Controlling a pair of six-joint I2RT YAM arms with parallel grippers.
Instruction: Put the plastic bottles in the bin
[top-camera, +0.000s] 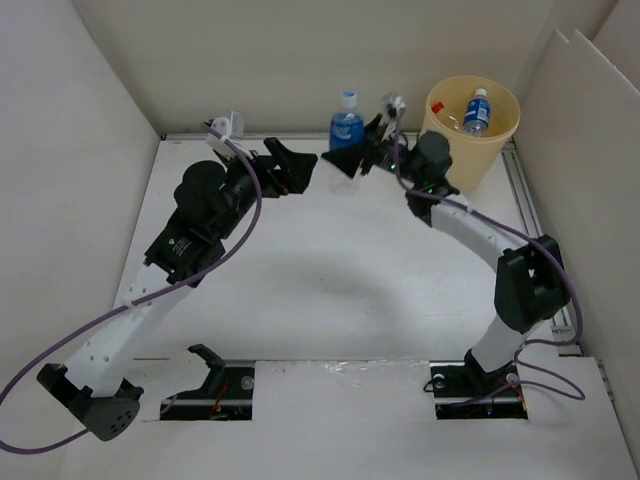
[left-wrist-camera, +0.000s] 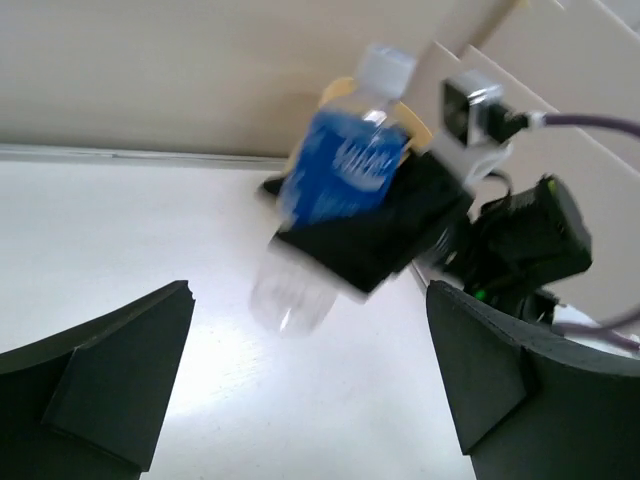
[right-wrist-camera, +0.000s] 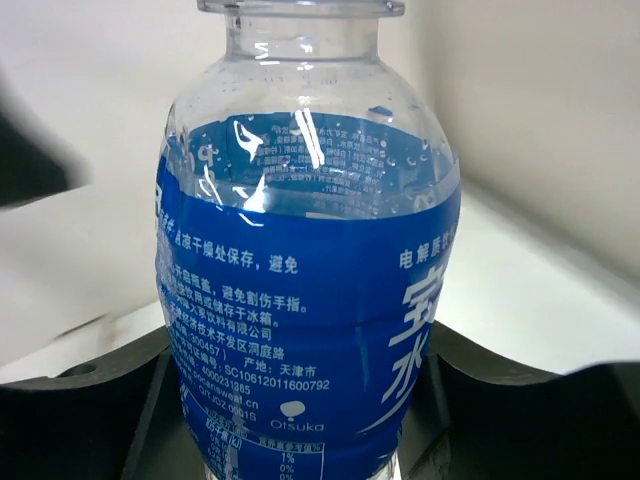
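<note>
My right gripper (top-camera: 352, 160) is shut on a clear plastic bottle with a blue label (top-camera: 347, 127) near the back wall, left of the bin. The bottle fills the right wrist view (right-wrist-camera: 310, 300) between the black fingers (right-wrist-camera: 95, 405). In the left wrist view the same bottle (left-wrist-camera: 340, 170) is tilted and slightly blurred. Its base is clear of the table. My left gripper (top-camera: 297, 165) is open and empty just left of it (left-wrist-camera: 310, 400). The pale yellow bin (top-camera: 490, 150) holds a blue-labelled bottle (top-camera: 477, 110) and a red-capped one (top-camera: 437, 107).
White walls close the table at the back and both sides. A metal rail (top-camera: 525, 200) runs along the right edge beside the bin. Purple cables (top-camera: 250, 215) hang off both arms. The bin's rim shows behind the held bottle in the left wrist view (left-wrist-camera: 412, 122).
</note>
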